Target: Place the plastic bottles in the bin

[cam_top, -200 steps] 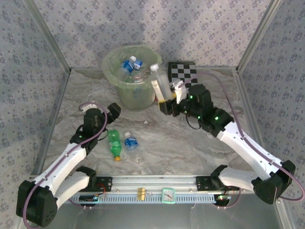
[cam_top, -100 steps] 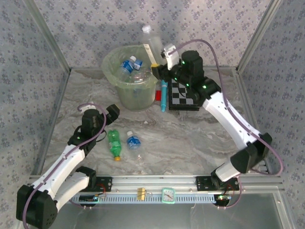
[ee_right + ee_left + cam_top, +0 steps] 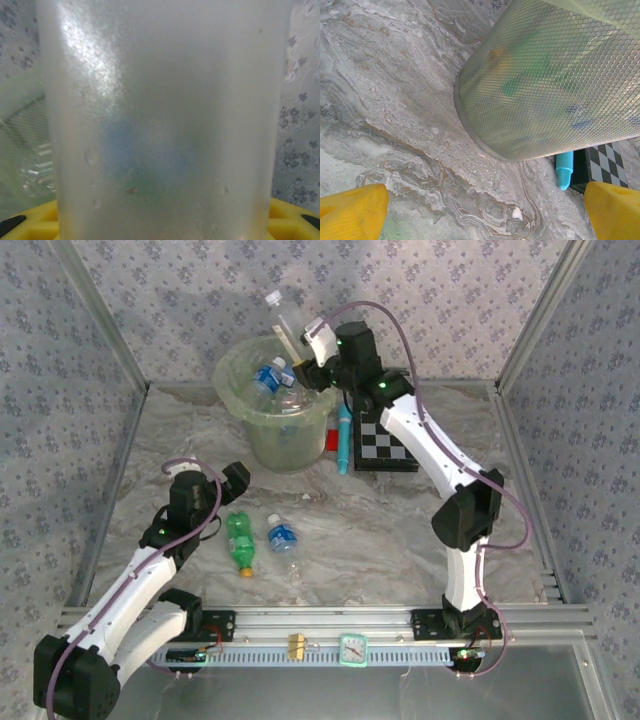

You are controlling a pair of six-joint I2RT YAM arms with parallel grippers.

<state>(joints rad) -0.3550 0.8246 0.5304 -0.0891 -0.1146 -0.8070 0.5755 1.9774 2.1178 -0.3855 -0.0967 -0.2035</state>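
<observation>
The right gripper (image 3: 297,345) clamps a clear bottle (image 3: 287,324) tilted over the bin (image 3: 280,440)

The right gripper (image 3: 160,227) is closed on a clear plastic bottle (image 3: 165,115). The bottle's frosted, lightly scuffed body rises straight up from between the yellow fingers (image 3: 30,222), very close to the lens. The fingers show as yellow wedges low on either side of the bottle, meeting its sides, each with a black patch at its outer corner. A dim bluish smudge shows through the plastic. Beyond the gripper to the left is the pale-green translucent bin (image 3: 22,150), blurred. To the right and upper left stands a patterned wall (image 3: 300,125) with small floral marks.
</observation>
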